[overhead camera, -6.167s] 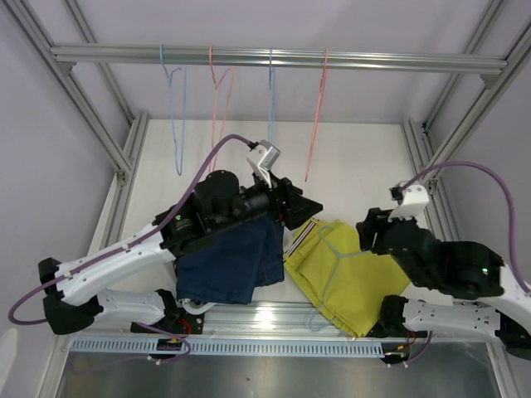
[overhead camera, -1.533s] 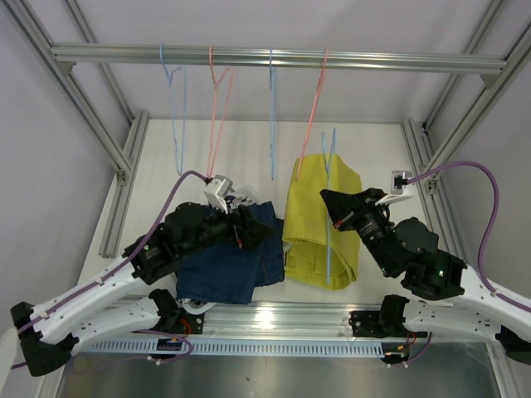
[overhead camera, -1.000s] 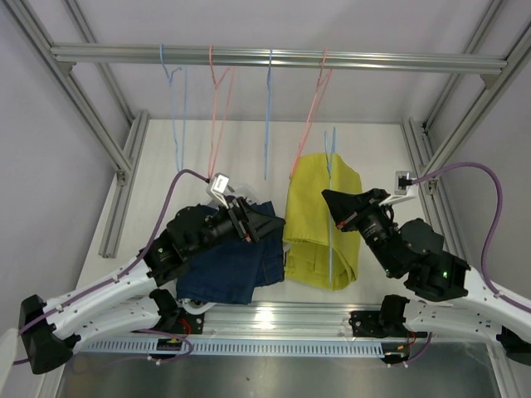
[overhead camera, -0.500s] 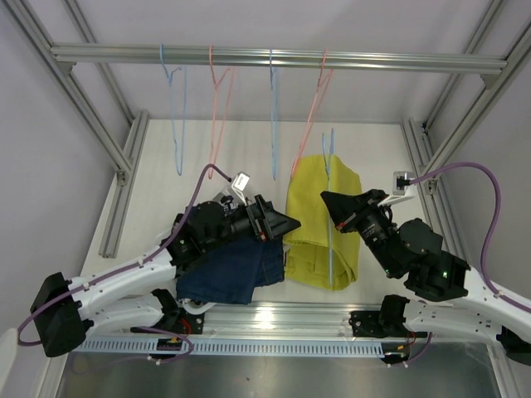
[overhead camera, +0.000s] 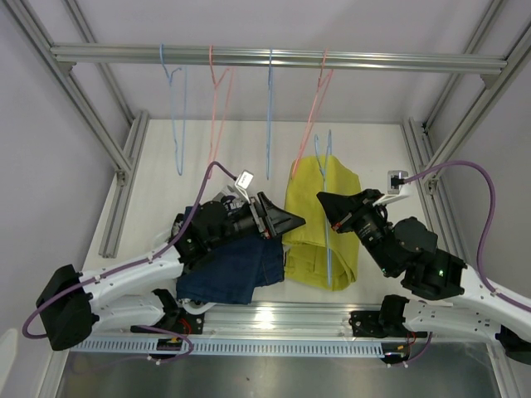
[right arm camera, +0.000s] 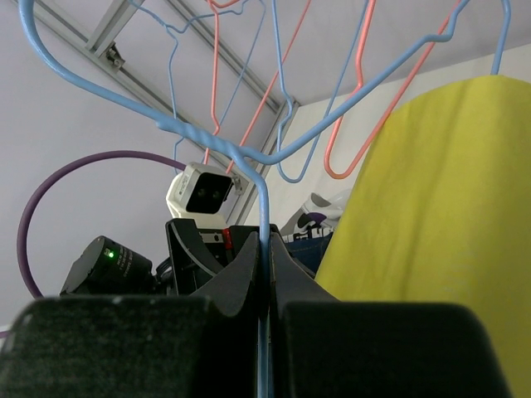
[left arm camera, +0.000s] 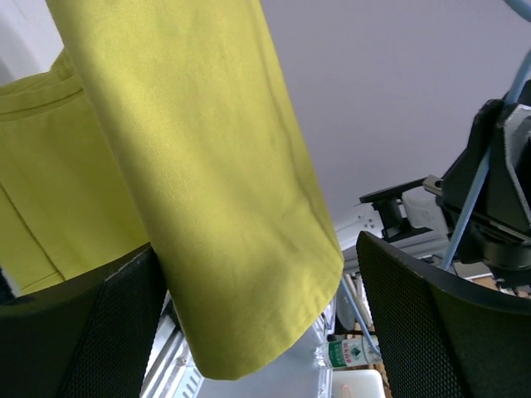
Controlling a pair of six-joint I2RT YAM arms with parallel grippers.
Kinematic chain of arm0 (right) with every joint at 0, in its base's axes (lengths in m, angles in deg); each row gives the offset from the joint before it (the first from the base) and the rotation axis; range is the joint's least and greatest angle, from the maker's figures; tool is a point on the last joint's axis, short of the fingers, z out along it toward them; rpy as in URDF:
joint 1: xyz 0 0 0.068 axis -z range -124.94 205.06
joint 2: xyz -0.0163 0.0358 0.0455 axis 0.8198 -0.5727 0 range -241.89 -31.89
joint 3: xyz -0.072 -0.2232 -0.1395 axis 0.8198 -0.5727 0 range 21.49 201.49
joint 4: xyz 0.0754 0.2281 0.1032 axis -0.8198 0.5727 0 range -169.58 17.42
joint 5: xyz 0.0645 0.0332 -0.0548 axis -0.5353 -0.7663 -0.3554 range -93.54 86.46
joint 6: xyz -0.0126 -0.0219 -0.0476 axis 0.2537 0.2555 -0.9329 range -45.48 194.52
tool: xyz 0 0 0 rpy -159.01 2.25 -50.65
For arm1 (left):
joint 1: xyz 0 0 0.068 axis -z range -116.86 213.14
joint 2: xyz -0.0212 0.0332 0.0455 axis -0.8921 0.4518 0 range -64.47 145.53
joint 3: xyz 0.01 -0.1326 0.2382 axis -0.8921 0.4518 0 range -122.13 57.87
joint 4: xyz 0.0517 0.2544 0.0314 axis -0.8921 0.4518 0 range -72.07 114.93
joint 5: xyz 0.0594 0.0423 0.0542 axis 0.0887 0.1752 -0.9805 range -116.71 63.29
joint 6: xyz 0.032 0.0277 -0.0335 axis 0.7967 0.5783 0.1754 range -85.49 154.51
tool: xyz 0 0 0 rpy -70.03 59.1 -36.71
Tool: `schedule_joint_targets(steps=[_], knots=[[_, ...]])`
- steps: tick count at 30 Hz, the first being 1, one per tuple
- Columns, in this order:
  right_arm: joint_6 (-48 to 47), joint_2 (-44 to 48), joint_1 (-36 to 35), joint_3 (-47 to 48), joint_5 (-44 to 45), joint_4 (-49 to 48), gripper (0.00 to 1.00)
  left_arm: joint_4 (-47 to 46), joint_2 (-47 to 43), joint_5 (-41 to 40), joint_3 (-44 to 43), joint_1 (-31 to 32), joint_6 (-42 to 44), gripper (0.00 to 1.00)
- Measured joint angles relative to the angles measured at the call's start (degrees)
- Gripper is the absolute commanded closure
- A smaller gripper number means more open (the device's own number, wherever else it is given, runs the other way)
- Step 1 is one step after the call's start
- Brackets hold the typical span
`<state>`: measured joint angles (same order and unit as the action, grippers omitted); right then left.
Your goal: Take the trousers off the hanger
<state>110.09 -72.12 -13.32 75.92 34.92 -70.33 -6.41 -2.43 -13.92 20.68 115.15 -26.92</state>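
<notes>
Top external: right claw (overhead camera: 323,201) is clamped tight on the stem of a light-blue hanger (overhead camera: 329,249) and holds it up above the table (overhead camera: 158,199). Yellow trousers (overhead camera: 309,217) are draped folded over that hanger, hanging in the middle of the table between the two arms. Left claw (overhead camera: 288,222) is spread wide at the left edge of the yellow trousers, with no grip on anything. Navy trousers (overhead camera: 232,267) lie flat on the table under the left arm, just beside the yellow pair. Four wire hangers (overhead camera: 270,108), two blue and two pink, hang from the rail (overhead camera: 274,56) at the back.

Left wrist: a fold of the yellow trousers (left arm camera: 207,191) hangs between the fingers (left arm camera: 431,323) of the left claw (left arm camera: 257,249), jaws wide apart. The cloth sits close to one finger; can't tell if it touches.

Right wrist: right claw (right arm camera: 264,249) is pinched closed on the light-blue hanger (right arm camera: 264,191) just below its twisted neck. Yellow trousers (right arm camera: 431,215) hang to the right of it.
</notes>
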Motion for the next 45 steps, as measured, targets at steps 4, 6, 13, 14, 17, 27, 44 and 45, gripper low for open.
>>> schedule_joint_targets(steps=[4,6,13,14,17,27,44,45], knots=[[0.02,0.04,0.0,0.0,0.0,-0.02,1.0,-4.52,0.48,0.81,1.95,0.0,-1.88,0.3],[0.02,0.07,0.0,0.0,0.0,-0.07,1.0,-5.68,1.2,1.33,2.32,0.11,-2.67,0.36],[0.39,0.07,0.0,0.0,-0.22,-0.15,1.0,-9.07,4.02,2.67,2.36,0.55,-4.15,0.56],[0.42,0.09,0.0,0.0,-0.22,-0.15,1.0,-9.46,4.33,2.71,2.36,0.63,-4.31,0.58],[0.57,0.37,0.0,0.0,-0.26,-0.15,1.0,-10.1,4.81,2.95,2.36,0.83,-4.59,0.61],[2.4,4.04,0.02,-3.54,0.11,-0.17,1.0,-7.74,4.09,2.93,-0.66,1.79,-4.31,0.8],[7.06,4.02,0.0,-9.38,-0.57,-2.29,1.0,-4.37,5.11,1.95,-4.24,5.77,-3.52,0.87],[7.17,4.09,0.0,-9.44,-0.7,-2.34,1.0,-4.37,5.2,1.95,-4.39,5.95,-3.48,0.87]])
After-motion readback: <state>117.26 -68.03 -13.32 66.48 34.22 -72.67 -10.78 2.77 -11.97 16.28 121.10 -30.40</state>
